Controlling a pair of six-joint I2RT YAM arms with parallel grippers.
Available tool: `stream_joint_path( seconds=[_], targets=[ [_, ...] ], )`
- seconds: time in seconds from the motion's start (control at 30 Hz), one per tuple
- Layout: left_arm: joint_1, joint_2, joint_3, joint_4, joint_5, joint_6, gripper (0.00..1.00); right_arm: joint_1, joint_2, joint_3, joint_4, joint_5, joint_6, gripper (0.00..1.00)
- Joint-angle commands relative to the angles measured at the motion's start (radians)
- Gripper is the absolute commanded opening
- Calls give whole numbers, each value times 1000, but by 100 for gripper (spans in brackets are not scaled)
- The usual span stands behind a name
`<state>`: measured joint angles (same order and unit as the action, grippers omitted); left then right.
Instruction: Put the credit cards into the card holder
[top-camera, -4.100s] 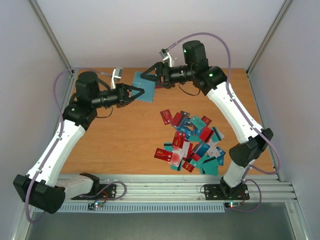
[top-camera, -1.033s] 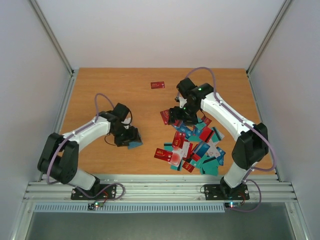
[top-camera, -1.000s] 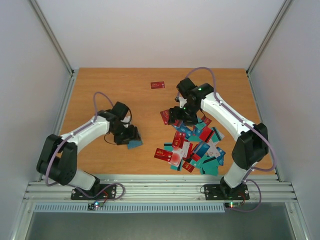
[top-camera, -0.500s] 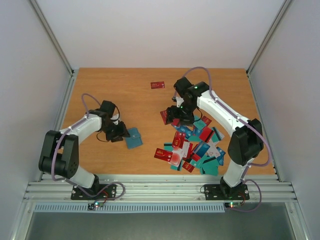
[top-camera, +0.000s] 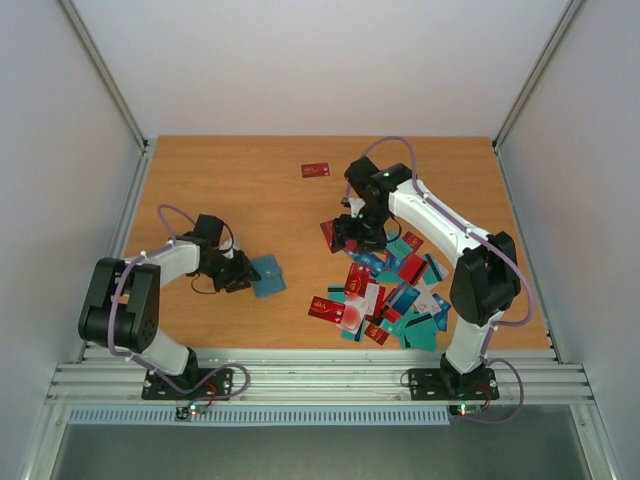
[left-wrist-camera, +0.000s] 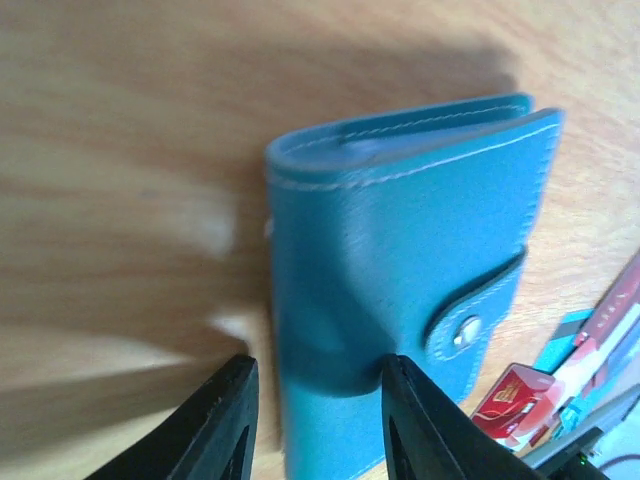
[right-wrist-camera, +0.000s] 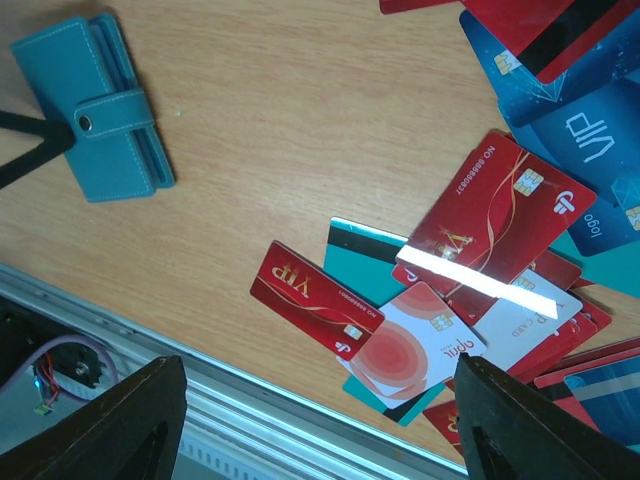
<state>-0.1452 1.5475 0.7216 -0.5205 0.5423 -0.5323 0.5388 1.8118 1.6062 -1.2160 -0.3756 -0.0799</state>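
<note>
The small teal-blue stitched folding card holder (top-camera: 267, 275) lies flat and closed on the desk, its strap snapped shut, left of centre and towards the near edge. The thin plastic credit cards (top-camera: 390, 290), red, teal, blue and white, lie in a loose overlapping heap towards the near right corner, well apart from it. One lone red card (top-camera: 316, 170) lies nearer the far edge.

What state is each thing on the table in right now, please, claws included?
card holder, folded shut, strap snapped, lying flat on the table.
credit cards, loose in an overlapping heap on the table.
lone red card, flat, apart from the heap.
left claw, jaws apart at the card holder's edge.
right claw, wide open above the heap, empty.
</note>
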Motion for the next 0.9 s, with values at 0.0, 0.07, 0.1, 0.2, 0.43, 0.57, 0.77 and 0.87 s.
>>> stream_joint_path(
  seconds=[0.0, 0.07, 0.1, 0.2, 0.43, 0.57, 0.77, 0.87],
  targets=[
    [6, 67, -43, 164, 31, -31, 35, 10, 14, 32, -44, -10, -50, 74],
    [6, 81, -63, 213, 41, -45, 29, 10, 15, 30, -49, -10, -57, 73],
    [6, 87, -70, 237, 47, -50, 26, 10, 15, 28, -50, -11, -59, 72],
    [6, 103, -86, 304, 75, -66, 13, 10, 15, 27, -48, -18, -60, 71],
    [-10, 6, -32, 234, 69, -50, 0, 23, 28, 34, -12, -39, -53, 67],
    [-35, -68, 15, 137, 52, -16, 0, 64, 63, 57, 10, -36, -59, 63],
    [-81, -149, 93, 20, 27, -16, 0, 133, 125, 135, 33, -49, -79, 59],
    [-108, -158, 132, -29, 21, -30, 0, 144, 153, 174, 45, -88, -92, 57]
  ],
)
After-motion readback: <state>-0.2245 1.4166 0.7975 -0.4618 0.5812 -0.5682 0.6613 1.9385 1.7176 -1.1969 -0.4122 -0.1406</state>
